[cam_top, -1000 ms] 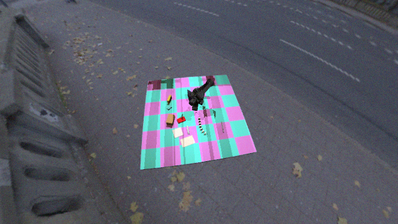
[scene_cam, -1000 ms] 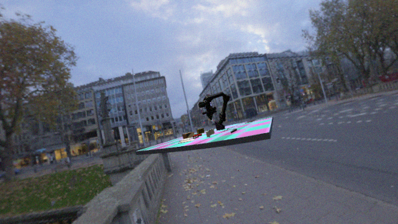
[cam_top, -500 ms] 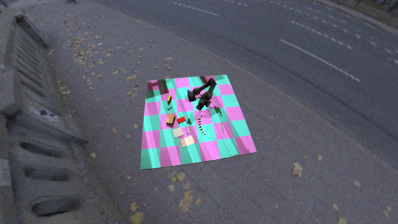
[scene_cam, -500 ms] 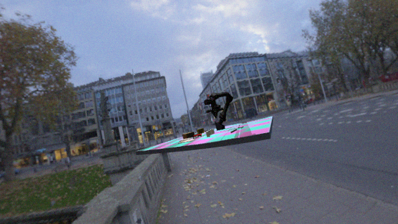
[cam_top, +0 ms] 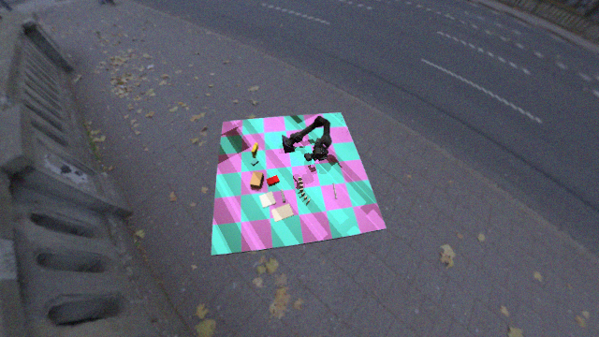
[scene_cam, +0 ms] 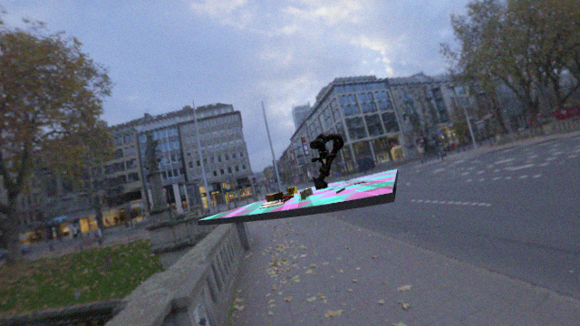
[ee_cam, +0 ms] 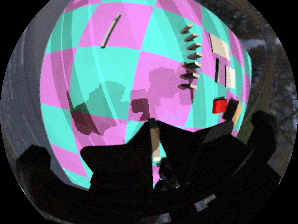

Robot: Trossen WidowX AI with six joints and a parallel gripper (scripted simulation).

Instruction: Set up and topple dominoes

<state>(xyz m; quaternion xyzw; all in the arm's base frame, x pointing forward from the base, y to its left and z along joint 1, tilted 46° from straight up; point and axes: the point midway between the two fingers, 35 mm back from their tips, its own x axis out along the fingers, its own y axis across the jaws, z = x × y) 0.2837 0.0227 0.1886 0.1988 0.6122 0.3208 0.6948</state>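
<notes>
My gripper (cam_top: 310, 158) (ee_cam: 152, 124) is shut on a pale domino (ee_cam: 154, 137) and holds it upright above the checkered pink and teal mat (cam_top: 234, 234) (scene_cam: 362, 199), back from the row. The row of several standing dominoes (cam_top: 302, 189) (ee_cam: 192, 56) (scene_cam: 306, 193) runs across the middle of the mat, ahead and to the right in the wrist view. One thin stick (cam_top: 334, 191) (ee_cam: 113, 31) lies flat to one side of the row. Another thin domino (cam_top: 283, 197) lies on the other side, near the cream cards.
A red block (cam_top: 272, 180) (ee_cam: 221, 106), a tan block (cam_top: 256, 179) and a yellow object (cam_top: 255, 149) sit left of the row. Two cream cards (cam_top: 267, 199) (cam_top: 283, 212) lie near the row. The mat's edges drop off all round.
</notes>
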